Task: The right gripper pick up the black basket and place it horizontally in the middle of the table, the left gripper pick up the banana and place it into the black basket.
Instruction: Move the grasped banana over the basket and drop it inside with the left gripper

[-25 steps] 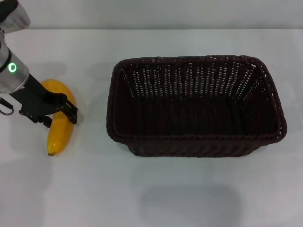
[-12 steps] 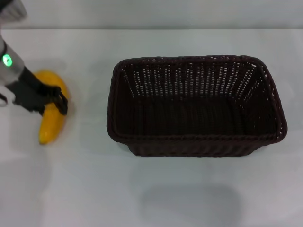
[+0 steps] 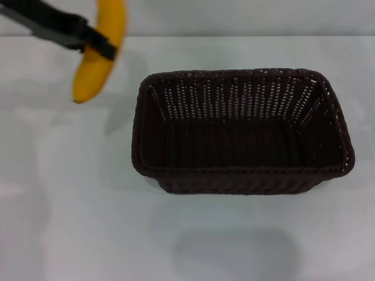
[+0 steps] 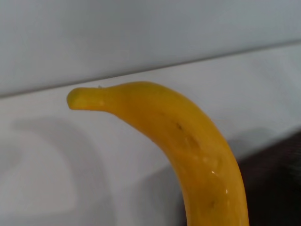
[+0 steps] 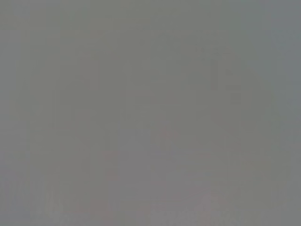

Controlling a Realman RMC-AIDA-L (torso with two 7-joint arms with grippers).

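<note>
Fingers: your left gripper [image 3: 101, 42] has its black fingers [image 3: 94, 40] closed across the banana [image 3: 101, 55], gripping it around mid-length.
Left arm: you see it reach in from the head view's upper left corner.
Banana: it hangs in the air above the table [image 3: 64, 193], left of the basket [image 3: 242, 131] and clear of its rim; smooth bright yellow, curved, lower end pointing down-left; up close its skin [image 4: 188, 141] shows a few small dark flecks.
Basket: you find it lying lengthwise near the table's middle, dark woven, nothing inside.
Right gripper: not visible to you; its wrist view is plain grey.
</note>
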